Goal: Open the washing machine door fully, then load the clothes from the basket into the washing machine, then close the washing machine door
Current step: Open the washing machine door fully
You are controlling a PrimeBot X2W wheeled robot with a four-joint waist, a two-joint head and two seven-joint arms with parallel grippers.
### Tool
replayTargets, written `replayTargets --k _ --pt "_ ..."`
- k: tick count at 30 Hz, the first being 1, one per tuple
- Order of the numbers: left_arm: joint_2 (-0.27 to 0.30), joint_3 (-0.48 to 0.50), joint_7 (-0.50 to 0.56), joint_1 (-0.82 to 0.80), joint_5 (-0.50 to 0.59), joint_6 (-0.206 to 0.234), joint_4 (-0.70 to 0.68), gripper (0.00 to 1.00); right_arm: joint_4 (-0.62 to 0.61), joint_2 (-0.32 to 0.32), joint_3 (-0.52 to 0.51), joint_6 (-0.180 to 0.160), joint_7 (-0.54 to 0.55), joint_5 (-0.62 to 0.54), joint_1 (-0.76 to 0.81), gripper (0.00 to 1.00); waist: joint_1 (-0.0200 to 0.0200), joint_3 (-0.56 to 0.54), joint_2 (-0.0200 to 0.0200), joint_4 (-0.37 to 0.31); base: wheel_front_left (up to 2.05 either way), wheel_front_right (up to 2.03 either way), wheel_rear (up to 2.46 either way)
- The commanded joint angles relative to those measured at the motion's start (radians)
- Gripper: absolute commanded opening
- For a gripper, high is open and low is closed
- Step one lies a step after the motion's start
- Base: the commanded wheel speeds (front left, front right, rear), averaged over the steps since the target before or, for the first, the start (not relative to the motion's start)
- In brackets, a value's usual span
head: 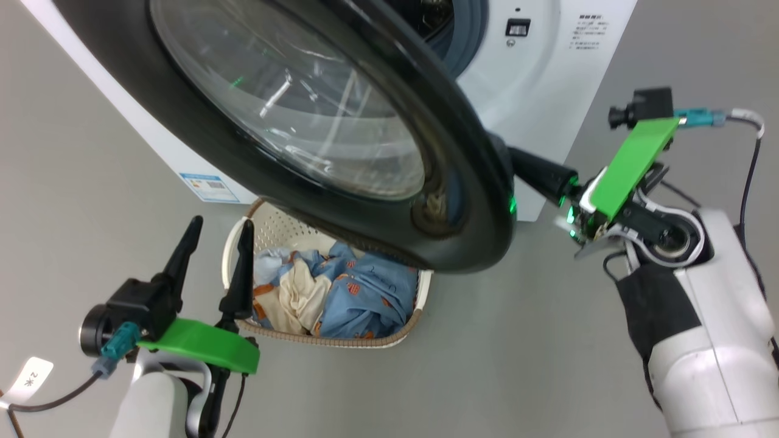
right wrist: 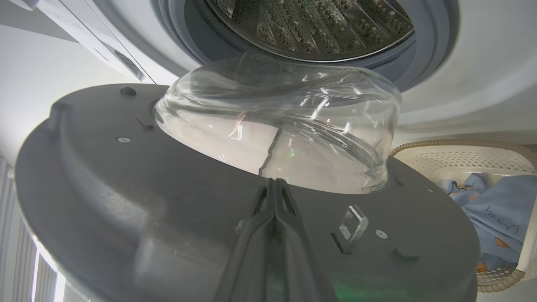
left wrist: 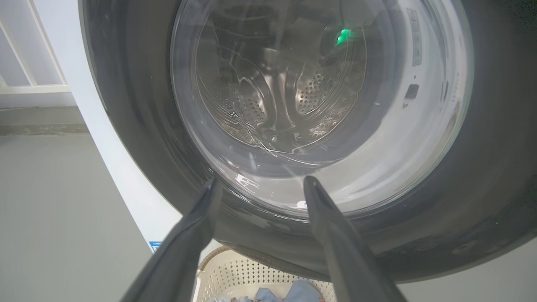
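Note:
The washing machine door [head: 201,140] stands partly open, swung out over the basket [head: 341,342], with its glass bowl window [right wrist: 285,126] bulging toward the steel drum [right wrist: 310,25]. My right gripper [right wrist: 275,184] is shut, its tips resting against the door's grey inner face just below the glass. From the head, its dark fingers [head: 541,173] reach behind the door's right edge, so the tips are hidden. At the lower left my left gripper [head: 220,225] hangs open and empty beside the basket's left rim, facing the door's outer glass [left wrist: 272,105]. The blue and cream clothes [head: 353,292] lie in the basket.
The white washing machine [head: 535,73] stands on a grey floor [head: 487,365], with a blue label sticker [head: 210,187] low on its front. A cable with a white tag [head: 30,380] trails from my left wrist. The basket sits right under the door's lower edge.

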Motion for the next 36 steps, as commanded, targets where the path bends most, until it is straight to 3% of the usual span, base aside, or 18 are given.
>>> replayTargets --k 1,13,36 --pt "0.026 0.035 -0.006 0.005 0.012 -0.001 -0.027 1.0 -0.038 0.026 0.026 0.002 0.009 0.025 0.013 0.0 0.0 -0.015 0.0 0.003 0.0 0.0 0.0" --pt "0.026 0.046 -0.006 0.03 0.025 -0.002 -0.036 1.0 -0.13 0.026 0.109 0.002 0.017 0.07 0.135 0.0 0.0 -0.052 0.0 0.012 0.0 0.0 0.0" --pt "0.034 0.034 -0.006 0.06 0.007 -0.003 -0.059 1.0 -0.165 0.026 0.406 0.002 -0.118 0.219 0.22 0.0 0.0 -0.09 0.0 0.023 0.0 0.0 0.0"
